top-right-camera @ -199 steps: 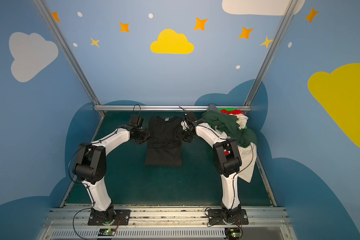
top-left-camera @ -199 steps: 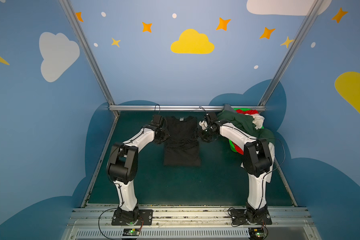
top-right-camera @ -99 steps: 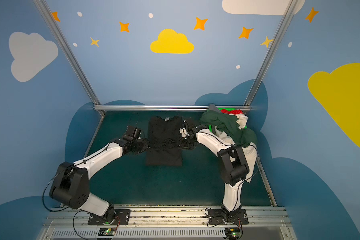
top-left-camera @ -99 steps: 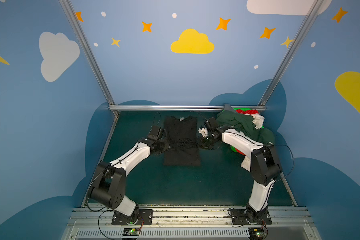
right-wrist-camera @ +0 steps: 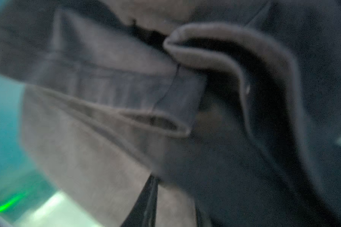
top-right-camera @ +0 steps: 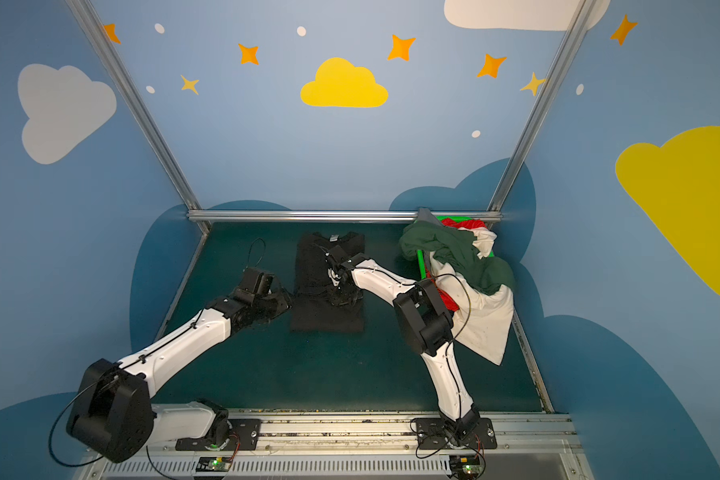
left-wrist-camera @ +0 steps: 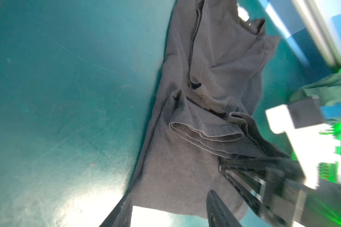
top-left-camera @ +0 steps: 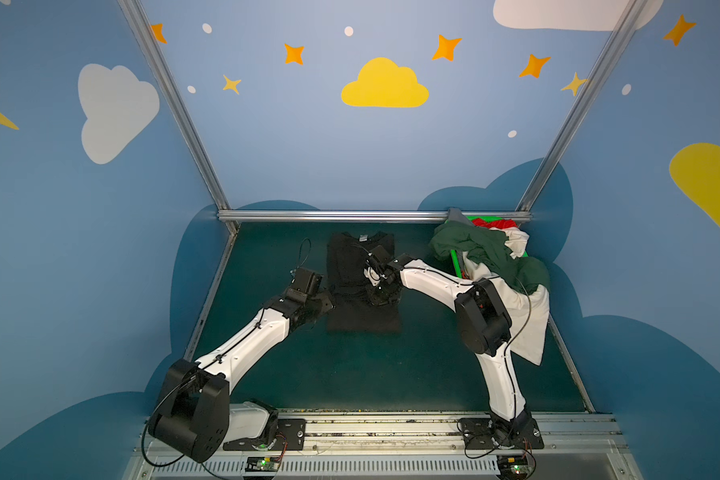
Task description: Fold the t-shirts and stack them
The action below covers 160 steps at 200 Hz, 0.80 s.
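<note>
The black t-shirt (top-left-camera: 350,270) lies flat near the middle of the green surface (top-left-camera: 350,374). Its sides are folded in, making a long narrow strip, and its collar points at the far metal rail (top-left-camera: 329,216). It is thin, limp cloth: light, easy to pinch, but likely to sag, slide and come unfolded if lifted by one layer only. The best holds look like the doubled hems and the corners of the strip, taking all layers together.

The right gripper (top-left-camera: 381,297) is down on the right half of the strip, against a loose sleeve fold that stands up in a soft loop. The right wrist view is blurred and filled with cloth, so I cannot tell whether the jaws have pinched that fold. The left gripper (left-wrist-camera: 166,196) sits low at the shirt's left edge, jaws about half apart. The near end of the strip lies between its fingers, and nothing is visibly gripped.

At the far right corner a bright green basket (top-left-camera: 456,259) holds the remaining shirts. A dark green t-shirt (top-left-camera: 487,253) is heaped on top, a red t-shirt (top-left-camera: 495,223) shows behind it, and a white t-shirt (top-left-camera: 524,324) hangs over the rim onto the surface. The right arm's elbow stands just in front of that hanging white cloth and could snag it when swinging back. The rest of the surface near the strip is bare.
</note>
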Each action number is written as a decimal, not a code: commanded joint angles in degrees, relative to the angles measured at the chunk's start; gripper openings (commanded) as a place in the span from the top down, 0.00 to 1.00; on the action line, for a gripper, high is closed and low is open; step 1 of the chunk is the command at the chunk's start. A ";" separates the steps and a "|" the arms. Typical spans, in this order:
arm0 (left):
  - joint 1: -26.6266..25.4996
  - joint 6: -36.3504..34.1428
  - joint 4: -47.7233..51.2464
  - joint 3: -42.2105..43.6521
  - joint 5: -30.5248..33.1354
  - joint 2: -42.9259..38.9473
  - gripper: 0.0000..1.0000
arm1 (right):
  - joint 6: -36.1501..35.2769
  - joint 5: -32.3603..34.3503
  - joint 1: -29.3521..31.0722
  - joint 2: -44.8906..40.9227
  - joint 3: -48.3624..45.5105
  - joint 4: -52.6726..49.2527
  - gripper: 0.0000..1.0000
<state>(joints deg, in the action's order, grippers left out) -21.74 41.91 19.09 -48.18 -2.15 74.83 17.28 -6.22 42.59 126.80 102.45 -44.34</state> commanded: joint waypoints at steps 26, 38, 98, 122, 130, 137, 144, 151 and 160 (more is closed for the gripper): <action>0.68 -0.50 0.90 2.65 -0.29 -2.96 0.41 | -1.50 6.15 0.91 6.39 11.18 -4.68 0.73; 0.77 -0.68 0.72 3.25 -0.66 -3.23 0.41 | -1.43 6.22 0.83 7.65 13.21 -4.76 0.73; 1.40 -1.80 1.08 4.85 -1.71 -4.24 0.42 | 0.91 4.45 -1.25 15.85 26.33 -8.80 0.61; 1.20 -2.56 2.26 5.22 -1.56 -4.73 0.42 | 0.80 2.94 -2.43 17.13 30.69 -10.55 0.42; 1.31 -2.66 2.26 5.66 -1.37 -4.90 0.42 | 0.25 3.38 -2.49 16.66 30.70 -9.74 0.34; 1.27 -2.63 2.04 6.11 -1.36 -5.03 0.42 | -0.19 3.33 -2.43 16.43 30.63 -9.02 0.30; 1.32 -2.59 1.63 6.57 -1.51 -5.07 0.42 | -0.34 3.54 -2.50 16.06 30.70 -8.40 0.25; 1.34 -2.61 1.41 6.91 -1.71 -5.17 0.42 | -0.32 3.98 -2.51 15.73 30.68 -7.88 0.21; 1.30 -2.53 1.25 7.29 -2.14 -5.19 0.42 | -0.32 4.98 -2.54 15.29 30.68 -7.33 0.17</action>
<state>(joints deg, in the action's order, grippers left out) -20.64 40.45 19.94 -42.11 -3.66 70.61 17.39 -2.81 40.34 143.61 132.11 -51.92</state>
